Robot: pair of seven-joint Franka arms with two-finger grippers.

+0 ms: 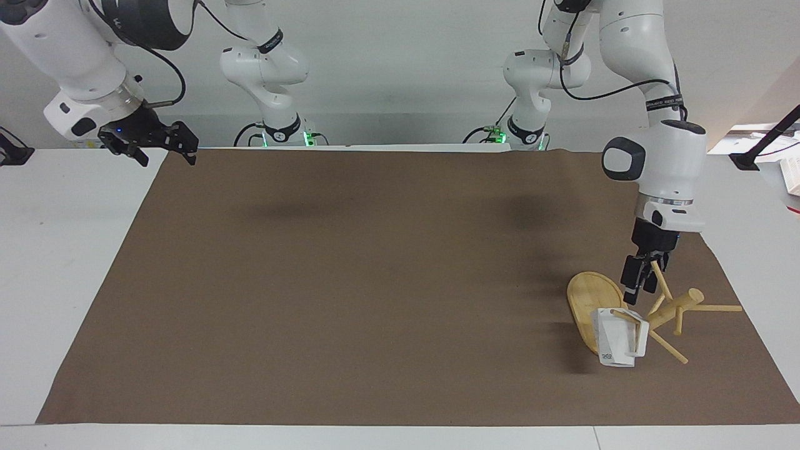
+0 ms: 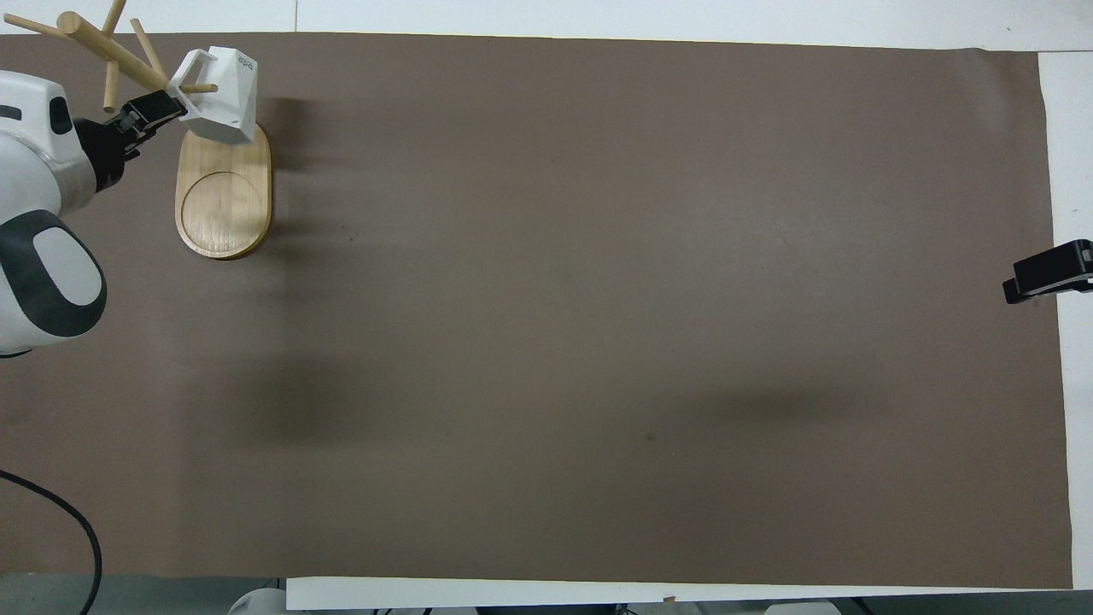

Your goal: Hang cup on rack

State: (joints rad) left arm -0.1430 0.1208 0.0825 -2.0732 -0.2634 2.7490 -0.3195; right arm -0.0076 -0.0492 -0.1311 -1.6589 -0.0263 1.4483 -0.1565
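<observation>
One cup: the cup (image 1: pixel 617 340) hangs on its side by its handle on a peg of the rack (image 1: pixel 631 312), over the end of the rack's base that lies farther from the robots, at the left arm's end of the table.
Task progress: the hanging itself looks done; the peg passes through the handle and nothing grips the cup.
Left to do: in my judgement only drawing the left arm clear, and checking that the cup settles and does not slide off the peg.
Left gripper: the left gripper (image 1: pixel 637 284) is over the rack, just above the cup, its fingers parted and holding nothing.
Right gripper: the right gripper (image 1: pixel 156 142) waits over the table edge at the right arm's end, well apart from the rack; its fingers look spread and empty.
Cup make: white, hard-looking plastic with flat angled facets, narrowing toward its base, which now points outward and bears small dark marks; the handle is a thin flat loop.
Rack make: pale bamboo with visible grain, an oval flat base with a round groove, a round post that leans in both views, and thin straight pegs sticking out at angles.
Table cover: a matte brown mat (image 1: pixel 375 281), smooth, over a white table (image 1: pixel 62 250).
</observation>
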